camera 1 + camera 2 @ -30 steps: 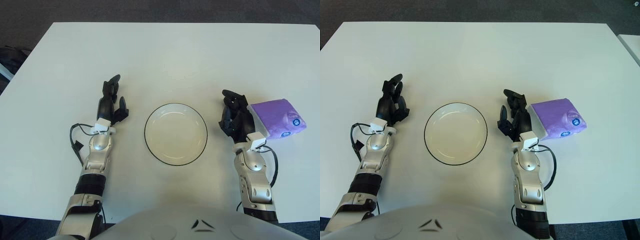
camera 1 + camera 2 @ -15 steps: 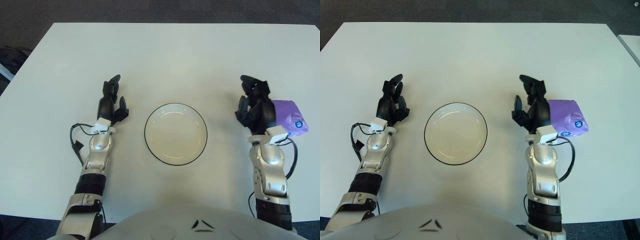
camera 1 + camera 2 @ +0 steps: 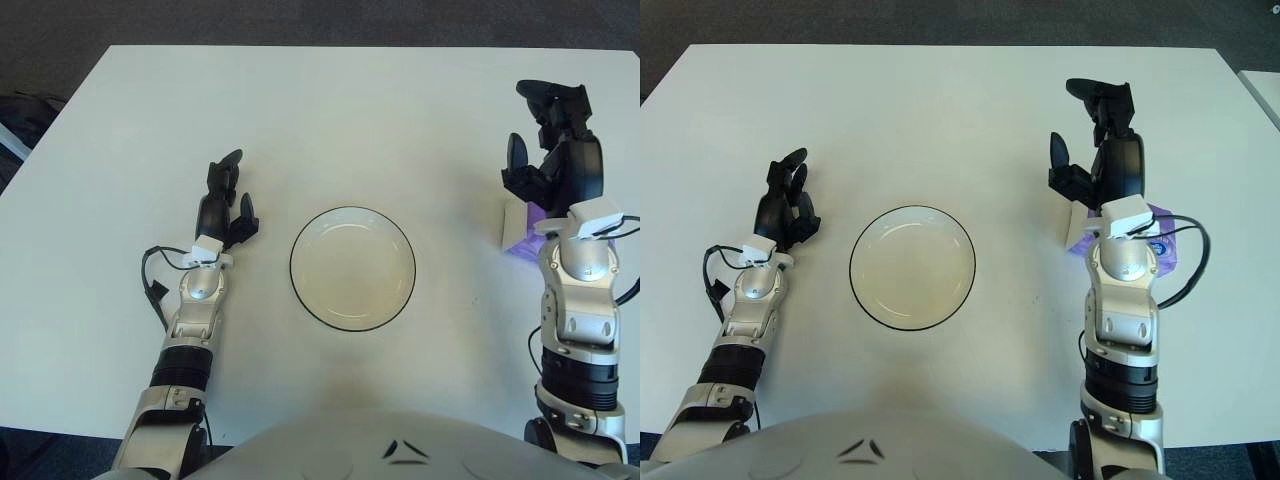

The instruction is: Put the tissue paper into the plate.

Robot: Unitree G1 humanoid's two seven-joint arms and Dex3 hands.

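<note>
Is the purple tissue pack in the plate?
No, the plate holds nothing; the purple tissue pack lies on the table under the right hand.

Illumination is bright, even and diffuse from overhead. The white table (image 3: 330, 110) shows no hard glare. Shadows are soft and faint, lying close beside the plate (image 3: 352, 268) and both arms. Focus is sharp across both views. Straight table edges show no visible distortion.

purple tissue pack (image 3: 1162, 244) lies right of the empty black-rimmed plate (image 3: 912, 267).
</note>
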